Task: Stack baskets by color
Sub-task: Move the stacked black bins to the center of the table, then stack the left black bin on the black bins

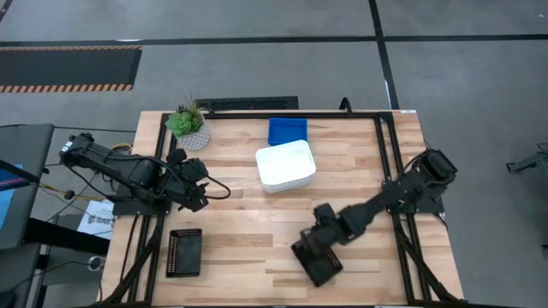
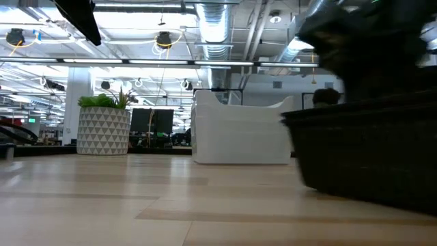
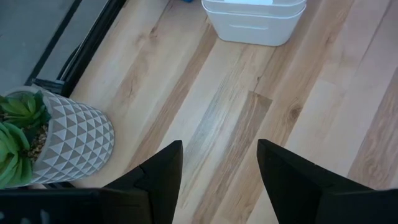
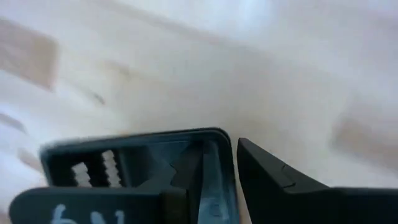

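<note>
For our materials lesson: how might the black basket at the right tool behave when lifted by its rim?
The black basket probably stays stiff: its wall looks moulded. Likely light, given slotted walls. Held at one rim by the right tool, it may tilt.

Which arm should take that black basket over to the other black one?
Right. Its hand is already at the black basket, one finger inside the wall. The left hand waits open near the plant, though nearer the other black basket.
</note>
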Controlling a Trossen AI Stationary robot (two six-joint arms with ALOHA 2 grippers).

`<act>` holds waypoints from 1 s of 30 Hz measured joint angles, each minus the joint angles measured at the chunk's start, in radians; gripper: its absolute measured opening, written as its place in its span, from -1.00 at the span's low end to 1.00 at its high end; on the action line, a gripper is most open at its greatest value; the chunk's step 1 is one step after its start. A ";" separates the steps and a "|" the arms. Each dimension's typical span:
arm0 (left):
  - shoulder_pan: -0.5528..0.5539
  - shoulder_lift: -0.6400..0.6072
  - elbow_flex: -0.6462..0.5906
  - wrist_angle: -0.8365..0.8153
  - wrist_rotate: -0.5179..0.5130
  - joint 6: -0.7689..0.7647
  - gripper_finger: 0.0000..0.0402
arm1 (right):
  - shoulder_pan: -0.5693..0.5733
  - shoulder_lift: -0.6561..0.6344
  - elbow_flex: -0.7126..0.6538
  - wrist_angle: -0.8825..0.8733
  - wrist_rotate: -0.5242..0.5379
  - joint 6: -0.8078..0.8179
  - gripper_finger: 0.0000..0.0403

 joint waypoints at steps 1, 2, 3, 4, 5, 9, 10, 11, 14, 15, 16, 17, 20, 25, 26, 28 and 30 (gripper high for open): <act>0.000 0.000 0.000 0.000 0.001 0.000 -0.02 | -0.026 0.000 0.000 0.012 0.014 -0.036 -0.41; 0.000 0.000 0.000 0.000 0.005 0.000 -0.02 | -0.055 0.000 0.000 0.024 0.024 -0.073 -0.41; 0.000 0.000 0.000 0.000 0.010 0.000 -0.02 | -0.081 0.000 0.000 0.034 0.034 -0.110 -0.41; 0.000 0.000 0.000 0.000 0.014 0.000 -0.02 | -0.110 0.000 0.000 0.046 0.038 -0.150 -0.41; 0.000 0.000 0.000 0.000 0.018 0.000 -0.02 | -0.137 0.000 0.000 0.062 0.039 -0.183 -0.41; 0.000 0.000 0.000 0.000 0.025 -0.003 -0.02 | -0.240 0.000 0.000 0.127 0.055 -0.302 -0.41; 0.000 0.000 0.000 0.000 0.025 -0.006 -0.02 | -0.265 0.000 0.000 0.141 0.066 -0.322 -0.41; 0.000 0.000 0.000 0.000 0.025 -0.007 -0.02 | -0.290 0.000 0.000 0.155 0.071 -0.342 -0.41; 0.000 0.000 0.000 0.000 0.041 -0.018 -0.02 | -0.355 0.000 0.000 0.203 0.038 -0.417 -0.41; 0.000 0.000 0.000 -0.001 0.057 -0.025 -0.02 | -0.370 0.000 0.000 0.218 0.014 -0.441 -0.41; 0.000 0.000 0.000 0.000 0.078 -0.026 -0.02 | -0.383 -0.002 0.000 0.232 -0.011 -0.466 -0.41; 0.000 0.000 0.000 -0.001 0.100 -0.028 -0.02 | -0.391 -0.010 0.000 0.239 -0.041 -0.492 -0.41; -0.014 0.000 0.000 -0.013 0.154 -0.059 -0.02 | -0.400 -0.058 0.001 0.256 -0.091 -0.559 -0.41; -0.071 0.000 0.000 -0.047 0.184 -0.156 -0.02 | -0.388 -0.158 0.001 0.258 -0.051 -0.625 -0.41; -0.085 0.002 -0.002 -0.044 0.185 -0.178 -0.02 | -0.381 -0.177 0.001 0.272 -0.037 -0.647 -0.41; -0.121 0.003 -0.020 -0.042 0.207 -0.229 -0.02 | -0.361 -0.200 0.001 0.321 -0.008 -0.693 -0.41; -0.160 0.003 -0.046 -0.042 0.243 -0.284 -0.02 | -0.339 -0.202 0.001 0.414 -0.003 -0.742 -0.41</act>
